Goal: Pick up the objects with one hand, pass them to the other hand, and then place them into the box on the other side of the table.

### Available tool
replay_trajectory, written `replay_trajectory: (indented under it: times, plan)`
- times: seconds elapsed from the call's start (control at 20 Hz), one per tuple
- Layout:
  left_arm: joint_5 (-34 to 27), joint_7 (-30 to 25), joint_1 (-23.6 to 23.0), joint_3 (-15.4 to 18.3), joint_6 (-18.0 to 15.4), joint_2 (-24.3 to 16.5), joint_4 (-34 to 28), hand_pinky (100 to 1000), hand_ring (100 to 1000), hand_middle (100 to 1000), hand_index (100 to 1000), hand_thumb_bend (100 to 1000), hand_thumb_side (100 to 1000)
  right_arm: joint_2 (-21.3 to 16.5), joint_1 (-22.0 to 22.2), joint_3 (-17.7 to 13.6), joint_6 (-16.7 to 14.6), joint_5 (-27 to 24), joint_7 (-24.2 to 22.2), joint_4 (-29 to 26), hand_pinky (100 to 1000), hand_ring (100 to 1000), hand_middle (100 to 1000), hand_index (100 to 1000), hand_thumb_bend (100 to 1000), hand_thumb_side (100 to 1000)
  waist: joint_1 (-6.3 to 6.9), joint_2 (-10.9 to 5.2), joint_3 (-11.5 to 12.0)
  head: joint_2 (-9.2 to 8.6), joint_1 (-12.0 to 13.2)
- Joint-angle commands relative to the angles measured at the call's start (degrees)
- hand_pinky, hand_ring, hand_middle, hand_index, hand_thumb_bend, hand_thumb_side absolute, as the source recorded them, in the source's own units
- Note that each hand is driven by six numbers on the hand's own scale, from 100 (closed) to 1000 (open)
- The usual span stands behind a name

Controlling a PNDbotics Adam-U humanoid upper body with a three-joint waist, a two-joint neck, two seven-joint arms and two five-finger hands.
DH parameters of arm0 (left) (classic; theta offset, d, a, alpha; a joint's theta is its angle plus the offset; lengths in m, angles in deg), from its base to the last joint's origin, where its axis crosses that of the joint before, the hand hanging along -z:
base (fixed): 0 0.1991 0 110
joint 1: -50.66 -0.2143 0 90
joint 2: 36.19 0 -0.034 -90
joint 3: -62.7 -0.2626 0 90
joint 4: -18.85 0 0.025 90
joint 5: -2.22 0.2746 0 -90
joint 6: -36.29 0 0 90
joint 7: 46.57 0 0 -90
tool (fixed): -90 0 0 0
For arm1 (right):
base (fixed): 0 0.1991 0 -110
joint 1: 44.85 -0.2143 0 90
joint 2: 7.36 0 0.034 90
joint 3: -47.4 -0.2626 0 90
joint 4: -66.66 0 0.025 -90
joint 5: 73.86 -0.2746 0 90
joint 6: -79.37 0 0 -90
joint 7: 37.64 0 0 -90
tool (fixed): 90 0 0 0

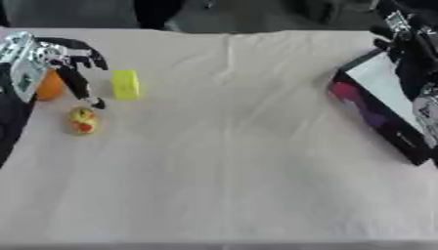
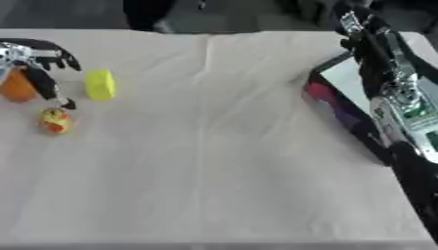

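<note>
While the left hand (image 1: 73, 63) hovers open, the yellow block (image 1: 125, 84) lies just beside it.

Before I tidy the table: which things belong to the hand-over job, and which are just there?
Job:
- orange round fruit
- yellow block
- small yellow-and-red toy
- dark box with white inside
- left hand, open over the fruit

Just there:
- pale tablecloth
- right arm, its hand over the box
</note>
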Motion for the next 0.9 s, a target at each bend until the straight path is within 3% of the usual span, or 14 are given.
replay_trajectory:
  times: [0.05, 0.9]
  plan:
    - [1.20, 1.12, 1.31, 0.95, 0.19, -0.52, 0.16, 838, 897, 866, 875, 593, 214, -0.95, -0.70, -0.20, 0.00, 0.30, -0.26, -0.37, 953, 889, 893, 892, 308, 576, -0.02, -0.75, -0.11, -0.64, 0.20]
    - [-3.25, 2.62, 2.68, 2.47, 1.38, -0.69, 0.06, 840, 880, 854, 869, 553, 270, -0.92, -1.15, 0.22, 0.45, 0.78, -0.87, -0.48, 954, 887, 890, 892, 303, 583, -0.11, 0.35, -0.65, -1.35, -0.13]
